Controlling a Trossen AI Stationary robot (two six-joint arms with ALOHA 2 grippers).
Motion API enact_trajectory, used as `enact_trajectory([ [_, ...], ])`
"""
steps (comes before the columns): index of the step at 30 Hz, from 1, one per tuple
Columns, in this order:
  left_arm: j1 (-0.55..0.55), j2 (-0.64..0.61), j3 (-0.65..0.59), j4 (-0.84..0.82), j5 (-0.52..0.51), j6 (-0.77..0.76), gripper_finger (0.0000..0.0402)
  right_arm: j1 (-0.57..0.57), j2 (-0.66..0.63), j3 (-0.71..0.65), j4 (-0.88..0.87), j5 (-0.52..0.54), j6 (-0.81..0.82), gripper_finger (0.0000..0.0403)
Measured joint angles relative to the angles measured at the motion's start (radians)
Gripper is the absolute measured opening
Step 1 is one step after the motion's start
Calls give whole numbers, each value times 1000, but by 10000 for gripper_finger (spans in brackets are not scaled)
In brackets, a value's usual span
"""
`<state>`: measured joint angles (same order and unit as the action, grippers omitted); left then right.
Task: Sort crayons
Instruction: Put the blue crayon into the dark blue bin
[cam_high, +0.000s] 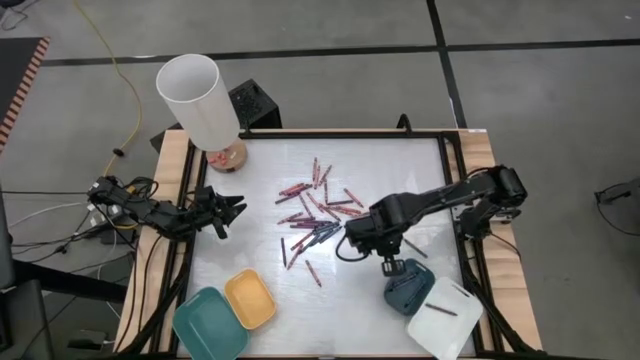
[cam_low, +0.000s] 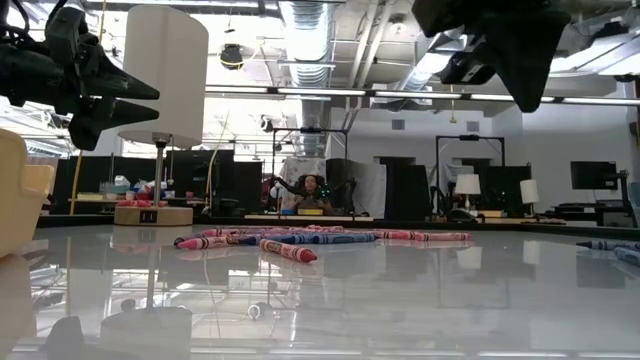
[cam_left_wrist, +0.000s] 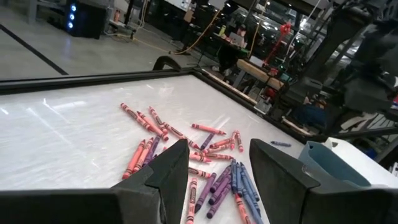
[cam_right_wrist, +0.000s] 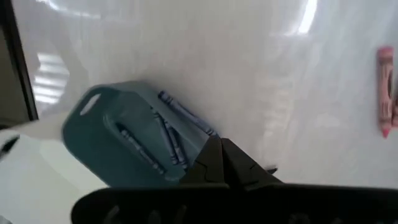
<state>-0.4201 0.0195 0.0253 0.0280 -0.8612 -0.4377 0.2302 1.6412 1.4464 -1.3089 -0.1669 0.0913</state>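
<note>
- Nearest the lens in our right wrist view, the right gripper (cam_right_wrist: 222, 152) shows its two dark fingers pressed together to a point, with nothing between them.
- In the high view we see that right gripper (cam_high: 390, 266) hanging just above the edge of the dark-blue tray (cam_high: 408, 287), on the right half of the desk (cam_high: 260, 200).
- The dark-blue tray (cam_right_wrist: 112, 140) holds several blue crayons (cam_right_wrist: 168, 140); one of them leans over its rim onto the white surface.
- Just beside that tray lies the white tray (cam_high: 446, 317) with one dark crayon in it.
- Outward from there, the main scatter of crayons (cam_high: 318, 212) covers the middle of the desk: red and pink ones toward the far side, purple and blue ones bunched nearer the right arm.
- We see the left gripper (cam_high: 228, 212) waiting at the left edge of the desk, its fingers spread and holding nothing, pointed toward the pile.
- From the left wrist view, the left gripper (cam_left_wrist: 217, 171) frames the same crayons (cam_left_wrist: 205, 168) between its open fingers, well short of them.
- The yellow tray (cam_high: 250, 299) and the teal tray (cam_high: 208, 322) sit touching each other at the near left corner.
- A lamp with a white shade (cam_high: 197, 98) stands at the far left corner.
- In the low view, the crayons (cam_low: 290, 240) lie flat in a low line across the glossy top.
</note>
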Motion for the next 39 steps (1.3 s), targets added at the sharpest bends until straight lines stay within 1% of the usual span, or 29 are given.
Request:
enact_trajectory([
  [4,0,0,0,0,0,0,160,-1,21,-8,-8,-9,-32,0],
  [12,0,0,0,0,-4,6,160,-15,171,-13,-70,-73,-195,0],
  [17,0,0,0,0,-3,8,160,-17,245,-14,-90,-74,-293,0],
  [23,0,0,0,0,-3,8,160,-21,278,-14,-106,-74,-358,0],
  [27,0,0,0,0,-3,8,160,-31,279,-14,-91,-68,-371,0],
  [30,0,0,0,0,-3,7,160,-37,279,-17,-92,-39,-370,0],
  [36,0,0,0,0,5,6,160,-35,279,-113,-70,-35,-368,0],
  [39,0,0,0,0,9,6,160,-34,279,-145,-43,-35,-335,0],
])
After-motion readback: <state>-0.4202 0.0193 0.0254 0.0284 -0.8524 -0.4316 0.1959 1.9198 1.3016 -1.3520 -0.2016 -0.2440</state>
